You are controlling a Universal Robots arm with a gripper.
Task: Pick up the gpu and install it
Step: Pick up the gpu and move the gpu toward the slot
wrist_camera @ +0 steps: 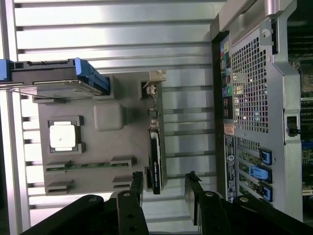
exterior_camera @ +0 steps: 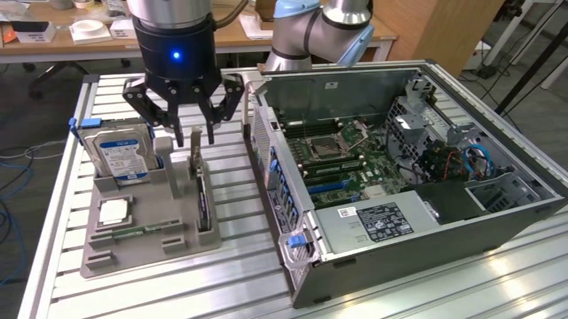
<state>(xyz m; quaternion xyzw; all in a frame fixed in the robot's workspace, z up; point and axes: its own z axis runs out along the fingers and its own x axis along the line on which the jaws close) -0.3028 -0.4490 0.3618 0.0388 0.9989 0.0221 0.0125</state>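
The gpu [exterior_camera: 203, 199] is a thin black card standing on edge in a slot at the side of the grey holder tray [exterior_camera: 142, 249], its silver bracket at the far end. In the wrist view the gpu [wrist_camera: 155, 161] runs edge-on along the tray [wrist_camera: 93, 171]. My gripper [exterior_camera: 194, 141] hangs open directly above the card's black body, fingers spread and clear of it. In the wrist view the gripper [wrist_camera: 164, 188] straddles the card's end, with a black fingertip [wrist_camera: 137, 183] on either side and nothing held.
The open computer case [exterior_camera: 400, 173] lies on the exterior view's right, motherboard [exterior_camera: 342, 163] exposed. The tray also holds a blue-labelled hard drive [exterior_camera: 120, 156], a CPU [exterior_camera: 114, 212] and a green memory stick [exterior_camera: 133, 232]. All of it rests on a slatted aluminium table [exterior_camera: 231, 279].
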